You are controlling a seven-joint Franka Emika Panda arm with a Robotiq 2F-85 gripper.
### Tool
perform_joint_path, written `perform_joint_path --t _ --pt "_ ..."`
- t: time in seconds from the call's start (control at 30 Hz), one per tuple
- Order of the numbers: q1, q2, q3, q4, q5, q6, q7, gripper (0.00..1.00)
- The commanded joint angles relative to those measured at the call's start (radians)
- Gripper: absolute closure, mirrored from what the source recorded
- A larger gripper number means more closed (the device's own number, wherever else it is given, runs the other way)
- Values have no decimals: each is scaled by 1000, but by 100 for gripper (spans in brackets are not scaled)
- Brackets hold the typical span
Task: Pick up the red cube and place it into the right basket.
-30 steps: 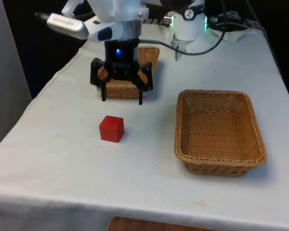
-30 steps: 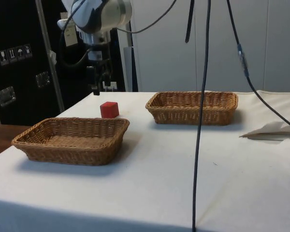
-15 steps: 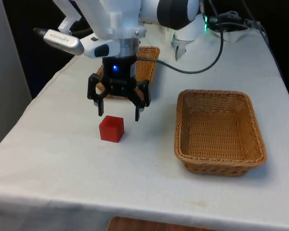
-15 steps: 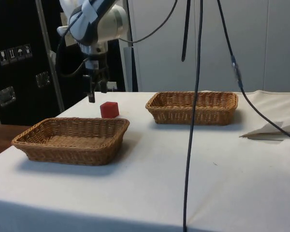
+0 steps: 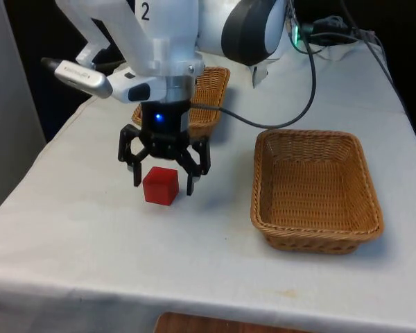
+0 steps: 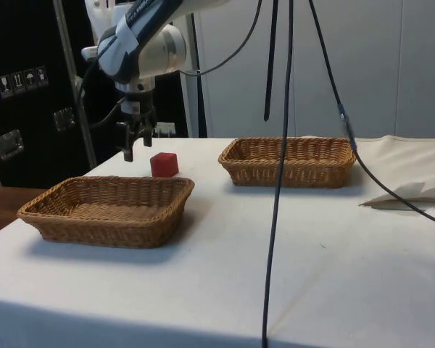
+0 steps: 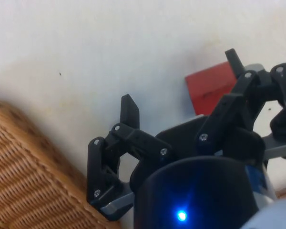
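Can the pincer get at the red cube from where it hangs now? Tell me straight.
Probably yes. The pincer hangs open just in front of the red cube, fingers spread wider than it. Nothing lies between them; the baskets stand apart. It seems to need a short shift back and down.

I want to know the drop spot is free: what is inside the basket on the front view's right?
Nothing shows inside the wicker basket: its woven floor is bare. The near wall hides a thin strip of floor. The red cube sits on the cloth, under the open gripper.
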Motion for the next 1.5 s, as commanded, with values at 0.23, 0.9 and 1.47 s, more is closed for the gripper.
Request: perform_joint_path --t 0.23,0.9,1.47 --pt "-16 23 -5 39 12 -14 7 0" --pt "-42 41 -40 89 11 -47 2 0" --pt "-58 45 -63 65 14 -59 -42 0"
